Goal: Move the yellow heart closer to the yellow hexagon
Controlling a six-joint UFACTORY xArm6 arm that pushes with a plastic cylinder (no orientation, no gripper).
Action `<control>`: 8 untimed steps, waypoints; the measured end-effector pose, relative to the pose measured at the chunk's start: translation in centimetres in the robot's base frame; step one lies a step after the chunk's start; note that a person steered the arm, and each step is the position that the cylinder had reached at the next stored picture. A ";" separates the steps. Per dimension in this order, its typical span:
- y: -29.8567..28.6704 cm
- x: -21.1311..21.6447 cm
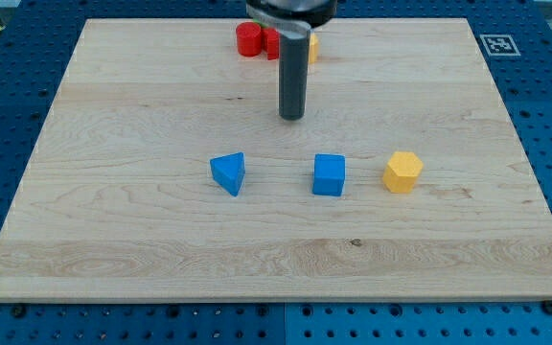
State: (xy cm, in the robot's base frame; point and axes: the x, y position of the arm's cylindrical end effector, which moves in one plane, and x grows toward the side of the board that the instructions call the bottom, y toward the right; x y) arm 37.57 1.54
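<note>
The yellow hexagon (402, 172) lies right of the board's middle. A yellow block (312, 48), probably the yellow heart, peeks out behind my rod near the view's top; most of it is hidden, so its shape does not show. My tip (292, 117) rests on the board below that block and above the row of lower blocks, up and left of the hexagon. It touches no block.
A red cylinder (248, 39) and another red block (271, 43), partly hidden by the rod, sit at the view's top. A blue triangle (228, 172) and a blue cube (330, 175) lie left of the hexagon. The wooden board (113, 240) ends on blue pegboard.
</note>
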 end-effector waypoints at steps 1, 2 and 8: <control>0.0 -3.6; 2.9 -3.9; 5.3 -15.9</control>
State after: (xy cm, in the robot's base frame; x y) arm 21.68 6.81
